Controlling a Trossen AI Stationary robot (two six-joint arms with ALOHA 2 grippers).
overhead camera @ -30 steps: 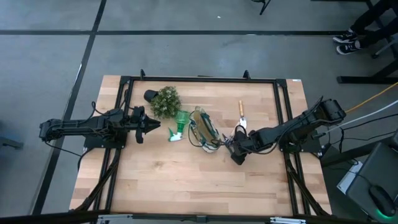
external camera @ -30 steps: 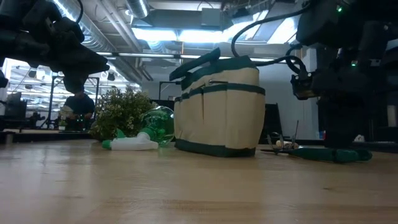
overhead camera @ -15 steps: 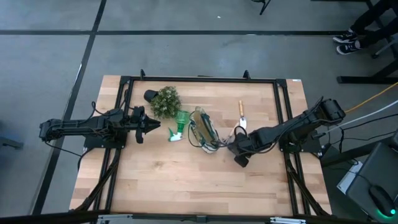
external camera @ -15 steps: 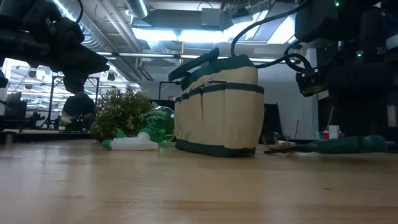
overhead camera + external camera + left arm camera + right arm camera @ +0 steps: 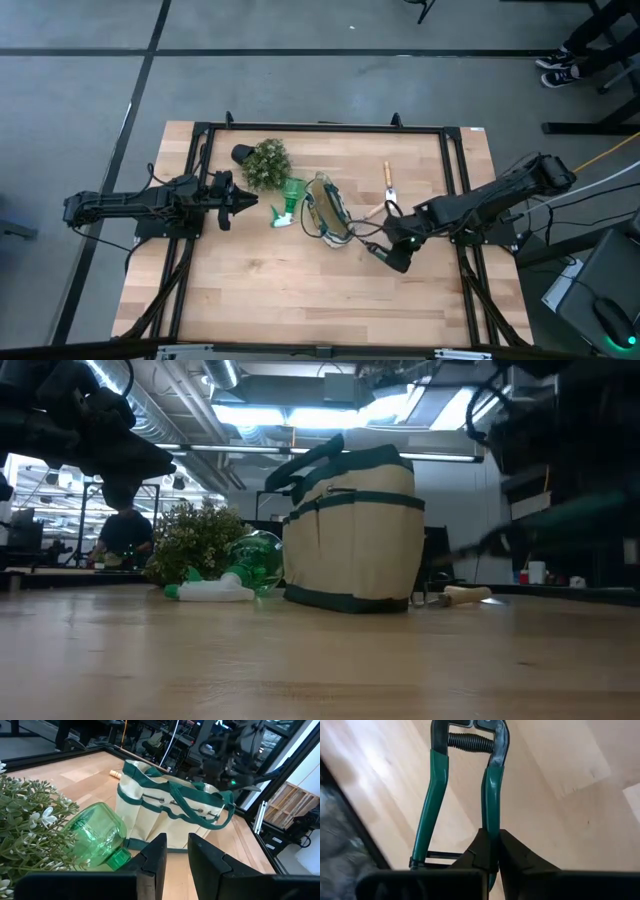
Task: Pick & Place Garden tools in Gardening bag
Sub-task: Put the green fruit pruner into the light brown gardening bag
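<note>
While the left arm waits over the left part of the wooden surface (image 5: 260,290), the high view shows its left gripper (image 5: 247,204) pointing toward the plant (image 5: 267,164) and the green-and-white plastic piece (image 5: 285,203). The gardening bag (image 5: 328,210) stands mid-surface, with the wooden-handled tool (image 5: 388,180) lying behind and to its right. The right gripper (image 5: 383,248) hangs just right of the bag.

From the low view, the bag (image 5: 350,530) stands upright, the plastic piece (image 5: 225,575) and plant (image 5: 195,540) on one side, the wooden-handled tool (image 5: 462,595) lying on the other; the right arm is only a dark blur above.

Through the left wrist view, the left arm's jaws stand slightly parted with nothing between them, facing the bag (image 5: 170,810) and the plastic piece (image 5: 97,832).

Through the right wrist view, the jaws are clenched on one green handle of the pruning shears (image 5: 465,785), which are lifted above the surface (image 5: 555,825).
</note>
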